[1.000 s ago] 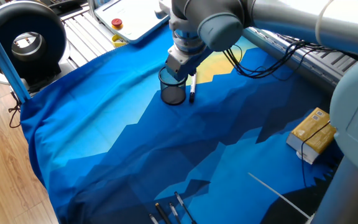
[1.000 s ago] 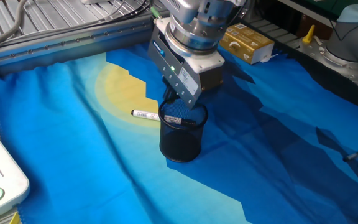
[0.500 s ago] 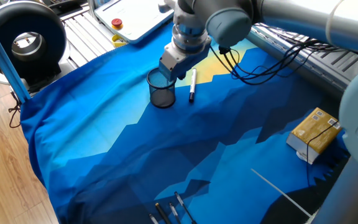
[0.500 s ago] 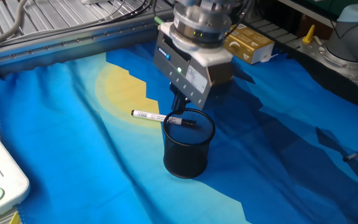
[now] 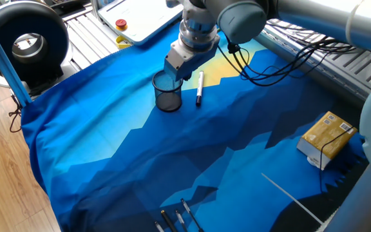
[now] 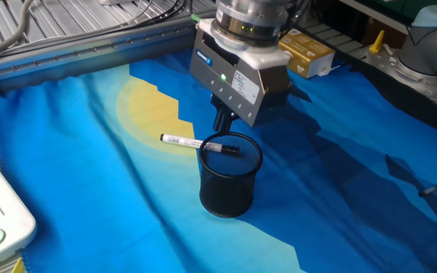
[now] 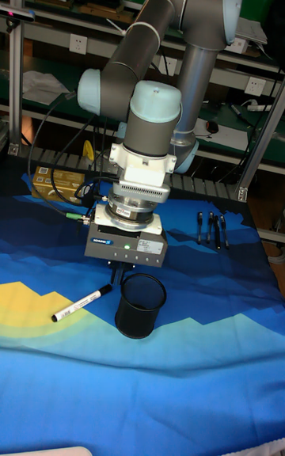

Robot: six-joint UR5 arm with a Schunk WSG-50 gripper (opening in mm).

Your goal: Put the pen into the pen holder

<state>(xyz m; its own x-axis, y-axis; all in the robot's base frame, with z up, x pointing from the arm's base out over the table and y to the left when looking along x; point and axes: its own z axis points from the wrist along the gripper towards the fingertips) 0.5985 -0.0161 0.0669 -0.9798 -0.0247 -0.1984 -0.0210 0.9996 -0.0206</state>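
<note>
The pen, white with a black cap, lies flat on the blue cloth. Its cap end points at the pen holder and shows behind the mesh rim. In the tall fixed view the pen lies left of the pen holder. The black mesh cup stands upright with nothing inside. My gripper hangs just above the far side of the holder's rim and holds nothing. Its dark fingers read as one narrow shape, so I cannot tell their gap. The gripper sits between the pen holder and the pen.
A yellow box sits at the cloth's right side, with a long thin white rod in front of it. Several dark pens lie grouped at the near edge. Black cables trail behind the arm, and metal rails border the table.
The holder slid across the cloth with the gripper at its rim, then stopped. The gripper has since lifted slightly off the rim. The pen has not moved.
</note>
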